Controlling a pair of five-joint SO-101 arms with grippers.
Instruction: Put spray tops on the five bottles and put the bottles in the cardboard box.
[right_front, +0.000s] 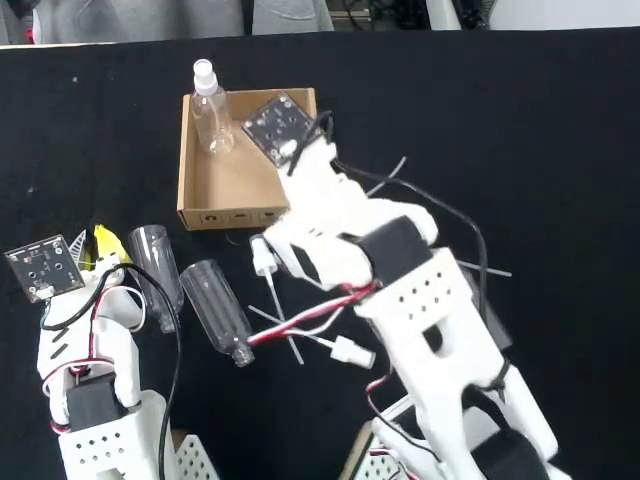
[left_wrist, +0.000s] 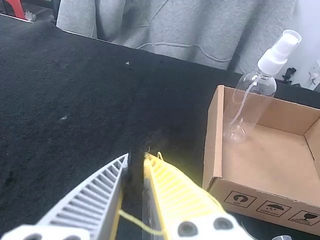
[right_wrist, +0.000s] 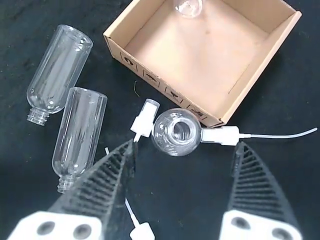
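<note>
capped bottle (right_front: 210, 115) upright in far-left corner of cardboard box (right_front: 200, 190). open bottle (right_wrist: 176, 132) upright on table by box's near wall, spray top (right_wrist: 220, 135) beside it. lying bottle (right_wrist: 60, 72) and second lying bottle (right_wrist: 80, 137) on table to left. right gripper (right_wrist: 185, 146) above open bottle, fingers wide, empty. left gripper (left_wrist: 136, 159) near-left of box, fingers nearly closed, empty.

On the black surface (right_front: 540, 130), the brown cardboard box (right_front: 232, 185) holds one upright clear plastic bottle with a white spray top (right_front: 211, 118). My white right arm (right_front: 400, 265) reaches over one side of the box. A clear uncapped bottle (right_front: 156, 272) lies beside my left claw (right_front: 103, 240), a second uncapped bottle (right_front: 216, 310) just beyond it. Two loose white spray tops (right_front: 264, 258) lie nearby.
</note>
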